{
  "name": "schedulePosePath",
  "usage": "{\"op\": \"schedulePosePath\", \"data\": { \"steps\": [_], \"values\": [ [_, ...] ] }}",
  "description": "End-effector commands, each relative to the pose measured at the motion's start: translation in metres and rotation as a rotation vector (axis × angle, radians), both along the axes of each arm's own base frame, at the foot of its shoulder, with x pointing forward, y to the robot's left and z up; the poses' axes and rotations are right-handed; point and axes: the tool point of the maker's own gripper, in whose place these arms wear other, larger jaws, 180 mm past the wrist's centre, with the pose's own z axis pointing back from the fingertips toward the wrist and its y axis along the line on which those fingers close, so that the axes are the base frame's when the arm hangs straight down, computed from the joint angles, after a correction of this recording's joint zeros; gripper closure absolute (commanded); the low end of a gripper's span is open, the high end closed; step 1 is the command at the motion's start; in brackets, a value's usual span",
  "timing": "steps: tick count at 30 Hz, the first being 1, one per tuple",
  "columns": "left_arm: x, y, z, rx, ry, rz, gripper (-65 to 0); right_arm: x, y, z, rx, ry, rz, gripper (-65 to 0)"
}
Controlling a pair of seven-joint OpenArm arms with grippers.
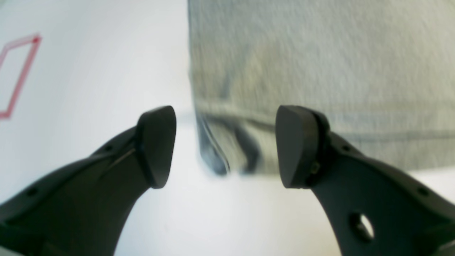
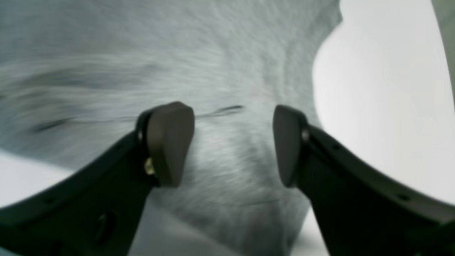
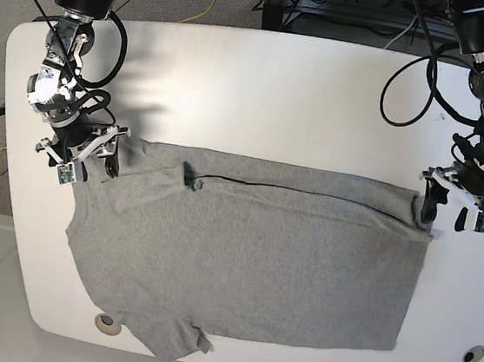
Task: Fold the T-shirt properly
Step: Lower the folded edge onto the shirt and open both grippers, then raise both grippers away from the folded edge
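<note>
Dark fingertip pads (image 1: 156, 145) fill the bottom of the left wrist view, and the left gripper (image 1: 225, 145) stands wide apart with nothing between its jaws. Just beyond it lies the hemmed corner of the grey T-shirt (image 1: 320, 64), blurred, on the white table (image 1: 89, 89). A red outline mark (image 1: 21, 71) sits on the table, well off to the side of the shirt.

From the right wrist view, the right gripper (image 2: 233, 145) is also parted, its jaws poised over grey cloth without pinching any; the T-shirt (image 2: 142, 53) spreads under and beyond it, its edge curving against bare table (image 2: 373, 106).

Seen from the base camera, the T-shirt (image 3: 251, 252) lies spread flat across the white table (image 3: 279, 89), plain side up, its far edge folded over into a long band. The right gripper (image 3: 87, 159) hangs at one end of that band, by the sleeve; the left gripper (image 3: 452, 214) at the other end, by the hem corner. Both are parted and hold nothing.
</note>
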Motion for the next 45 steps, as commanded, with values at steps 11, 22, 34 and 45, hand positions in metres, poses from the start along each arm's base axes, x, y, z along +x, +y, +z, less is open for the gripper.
{"op": "schedulePosePath", "data": {
  "steps": [11,22,34,45],
  "values": [
    [0.003,-0.003,0.003,-0.006,-0.016,-0.014,-39.5,-0.018,-0.057,0.022,-0.039,-0.05,-0.15,-34.9],
    [-0.008,0.008,-0.046,-0.066,0.108,0.027,-40.2,-0.032,-0.066,-0.022,0.012,0.053,-0.187,-35.4],
    [-0.01,0.009,-0.051,-0.077,0.111,0.035,-40.3,-0.04,-0.063,-0.037,0.04,0.077,-0.183,-35.6],
    [-0.006,0.007,-0.044,-0.077,0.089,0.03,-40.3,-0.037,-0.059,-0.031,0.052,0.051,-0.179,-35.9]
  ]
}}
